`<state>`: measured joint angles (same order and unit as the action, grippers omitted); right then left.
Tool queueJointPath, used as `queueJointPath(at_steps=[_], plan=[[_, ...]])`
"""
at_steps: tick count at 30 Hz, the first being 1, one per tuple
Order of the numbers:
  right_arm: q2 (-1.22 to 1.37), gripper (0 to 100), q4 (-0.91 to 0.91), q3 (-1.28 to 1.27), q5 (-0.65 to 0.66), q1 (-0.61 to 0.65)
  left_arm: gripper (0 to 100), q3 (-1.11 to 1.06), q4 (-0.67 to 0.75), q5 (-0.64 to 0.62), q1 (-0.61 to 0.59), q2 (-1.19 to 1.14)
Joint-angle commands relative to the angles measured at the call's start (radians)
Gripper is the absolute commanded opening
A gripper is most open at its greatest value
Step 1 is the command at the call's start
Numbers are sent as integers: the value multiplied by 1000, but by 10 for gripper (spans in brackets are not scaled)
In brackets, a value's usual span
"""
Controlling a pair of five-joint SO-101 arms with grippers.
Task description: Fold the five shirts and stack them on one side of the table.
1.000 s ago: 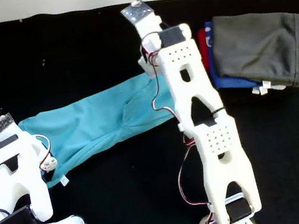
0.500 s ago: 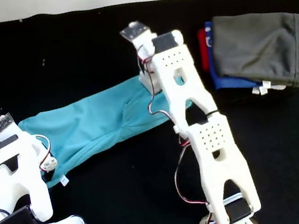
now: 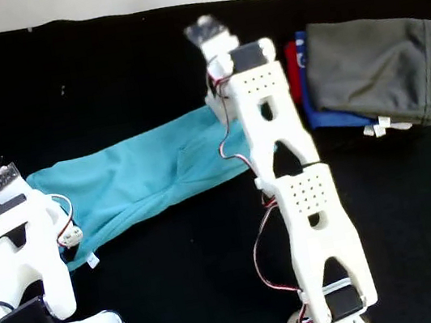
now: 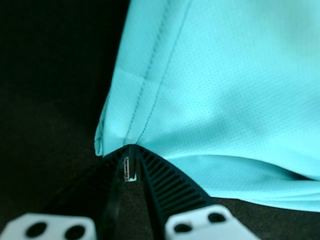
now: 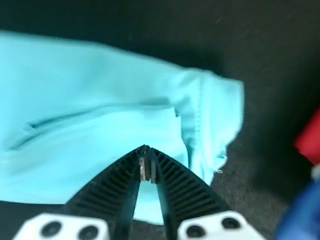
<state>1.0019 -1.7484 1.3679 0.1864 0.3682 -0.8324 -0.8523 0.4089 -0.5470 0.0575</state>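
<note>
I see the teal shirt (image 3: pixel 136 178) lying stretched across the black tabletop (image 3: pixel 103 73). My left hand (image 4: pixel 131 162) is pinched tight on its hem corner at 1 end. My right hand (image 5: pixel 146 167) sits over the other end, fingers together. Nearby, a folded gray shirt (image 3: pixel 373 67) tops a blue shirt (image 3: pixel 331 117) and a red shirt (image 3: pixel 291 59).

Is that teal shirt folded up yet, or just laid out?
Not fully folded: the teal shirt lies as a long strip across the table, unlike the compactly folded gray shirt.
</note>
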Motion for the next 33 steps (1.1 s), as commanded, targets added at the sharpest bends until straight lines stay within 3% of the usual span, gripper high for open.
queueJointPath(at_steps=[1, 12, 19, 33], plan=[[-105, 5, -18, 16, -51, 94, 9, -4, 40, -3, 4, -10], [-182, 5, -10, -329, -157, 395, 8, -4, 40, -3, 4, -10], [-96, 5, 67, -334, -157, 414, 8, -4, 40, -3, 4, -10], [-61, 5, -15, -344, -123, 463, 8, -1, 38, -3, -2, -10]])
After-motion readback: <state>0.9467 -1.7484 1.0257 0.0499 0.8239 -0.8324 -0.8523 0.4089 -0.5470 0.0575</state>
